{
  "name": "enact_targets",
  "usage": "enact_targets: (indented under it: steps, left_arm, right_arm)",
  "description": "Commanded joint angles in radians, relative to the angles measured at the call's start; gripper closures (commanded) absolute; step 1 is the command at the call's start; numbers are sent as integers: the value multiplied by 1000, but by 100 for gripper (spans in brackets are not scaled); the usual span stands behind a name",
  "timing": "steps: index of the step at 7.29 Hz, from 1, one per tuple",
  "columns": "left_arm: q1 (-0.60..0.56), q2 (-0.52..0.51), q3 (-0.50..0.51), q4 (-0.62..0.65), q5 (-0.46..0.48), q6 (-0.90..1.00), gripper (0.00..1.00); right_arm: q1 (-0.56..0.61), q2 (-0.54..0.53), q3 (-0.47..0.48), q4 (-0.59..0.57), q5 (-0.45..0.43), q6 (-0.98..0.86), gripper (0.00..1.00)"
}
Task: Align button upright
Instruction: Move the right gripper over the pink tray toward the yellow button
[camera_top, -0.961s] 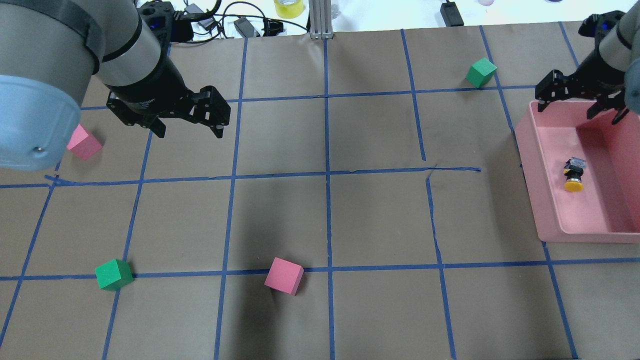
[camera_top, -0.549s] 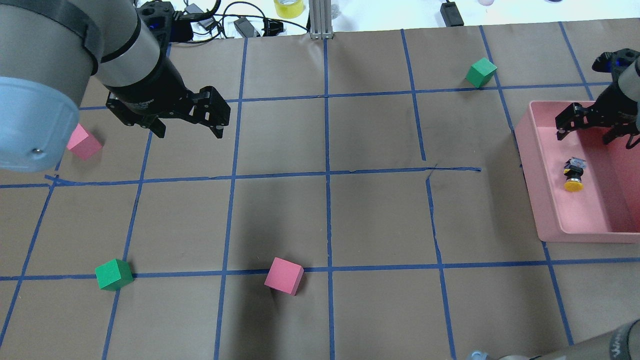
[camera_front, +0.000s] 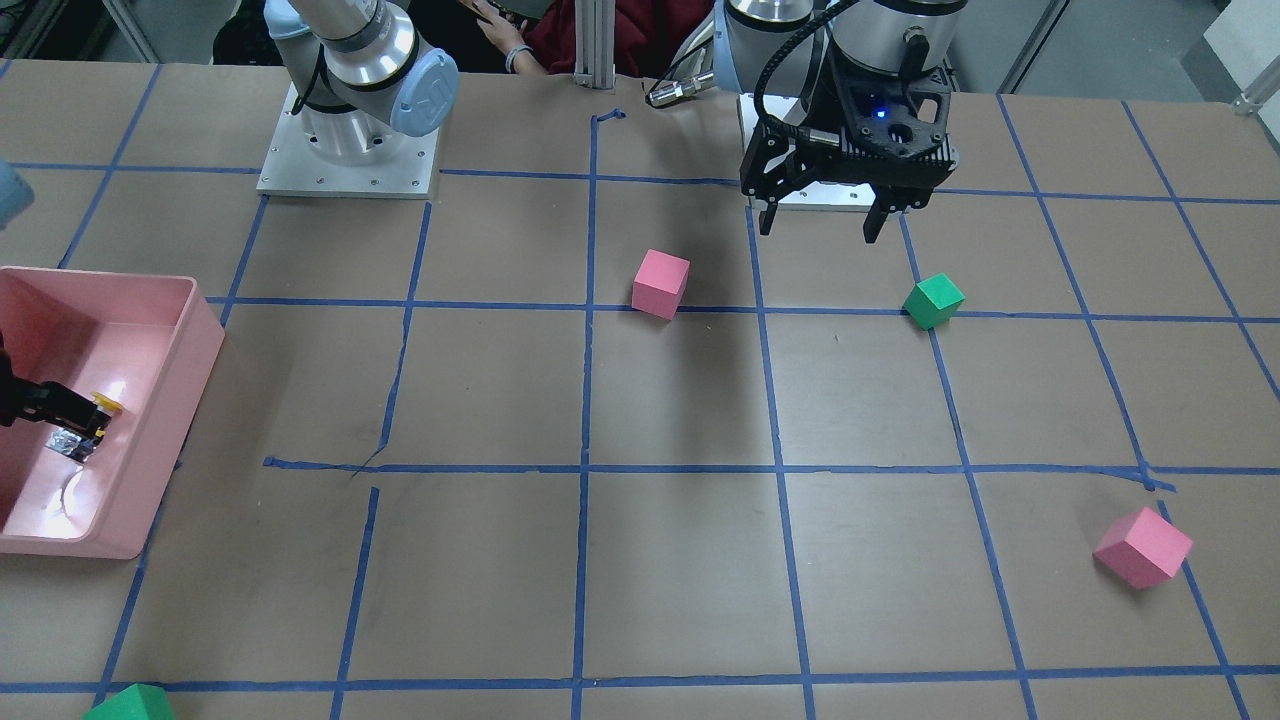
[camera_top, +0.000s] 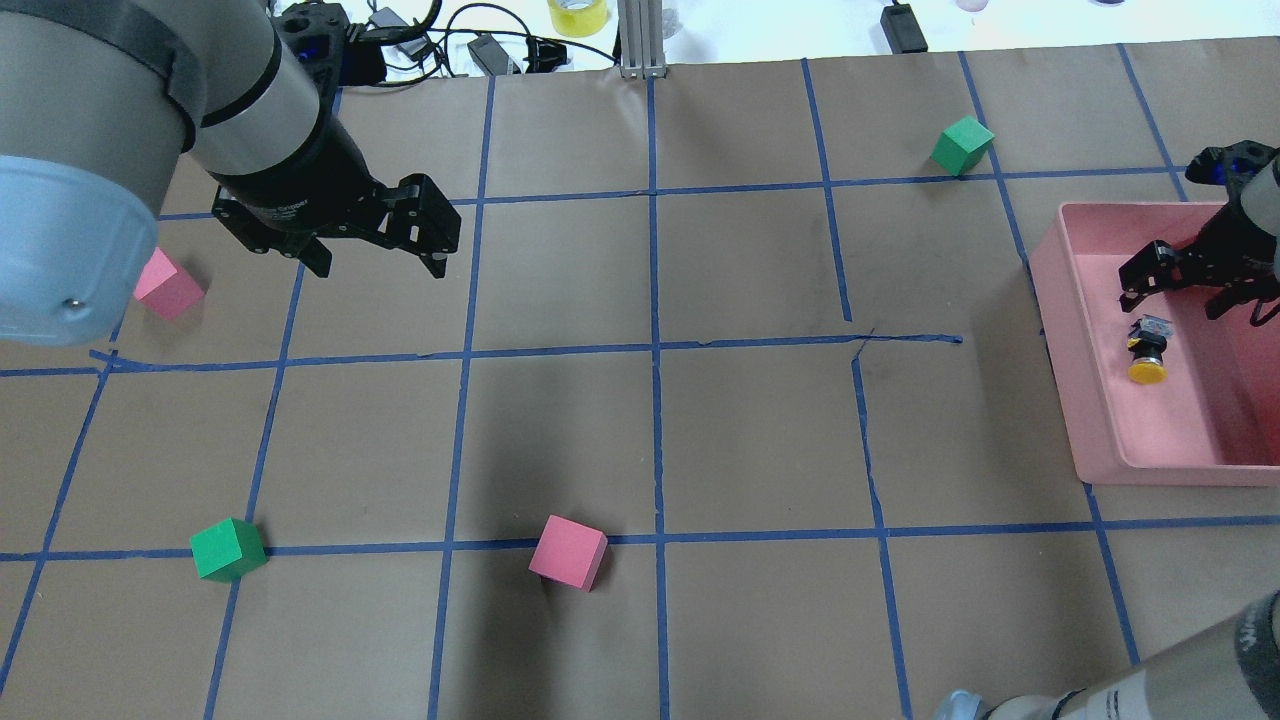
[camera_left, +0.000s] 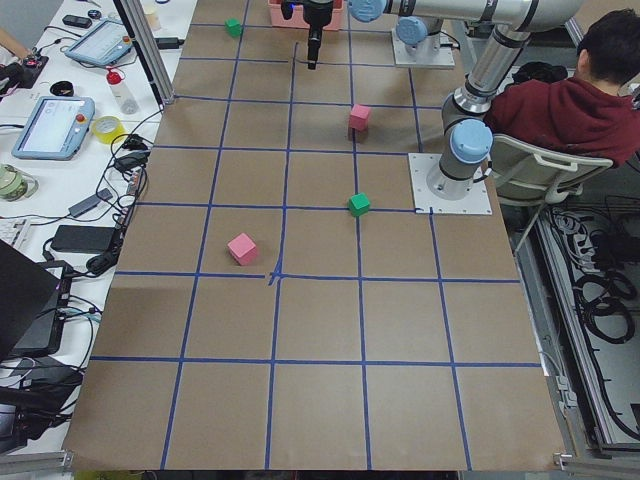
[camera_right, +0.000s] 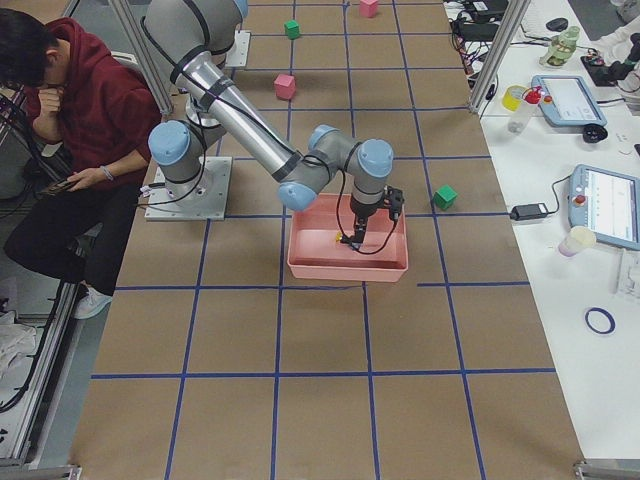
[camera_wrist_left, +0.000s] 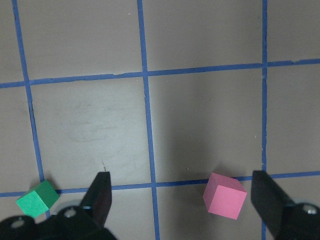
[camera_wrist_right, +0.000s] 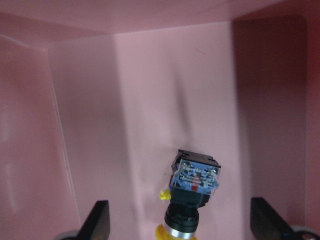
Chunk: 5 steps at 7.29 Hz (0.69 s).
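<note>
The button (camera_top: 1147, 350) lies on its side on the floor of the pink bin (camera_top: 1050, 300), yellow cap toward the table's near edge, terminal base toward the far end. My right gripper (camera_top: 1190, 300) is open and low inside the bin, just beyond the button's base and apart from it. In the right wrist view the button (camera_wrist_right: 192, 195) lies between the open fingers (camera_wrist_right: 97, 220), terminals facing the camera. It also shows in the front-facing view (camera_front: 85, 425). My left gripper (camera_top: 380, 265) is open and empty above the table's far left.
Pink cubes (camera_top: 168, 285) (camera_top: 568, 552) and green cubes (camera_top: 228, 549) (camera_top: 962, 144) lie scattered on the brown, blue-taped table. The bin's walls (camera_wrist_right: 30, 150) stand close around the right gripper. A person sits behind the robot (camera_right: 60, 90).
My right gripper has come down into the bin and toward the button, still open. The button and my left arm have not moved.
</note>
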<state>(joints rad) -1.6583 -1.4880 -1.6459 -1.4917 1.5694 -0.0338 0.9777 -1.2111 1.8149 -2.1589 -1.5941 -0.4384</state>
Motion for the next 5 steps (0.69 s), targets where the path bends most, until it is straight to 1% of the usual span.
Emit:
enact_targets:
  steps: [1, 2, 5]
  left_arm:
    - [0, 0, -2, -1, -2, 0, 0]
    - [0, 0, -3, -1, -2, 0, 0]
    - [-2, 6, -15, -1, 11, -8, 0]
  right_arm:
    - [-1, 48, -2, -42, -58, -47, 0]
    - [-1, 50, 1, -50, -59, -77, 0]
    - [-1, 79, 1, -56, -75, -82, 0]
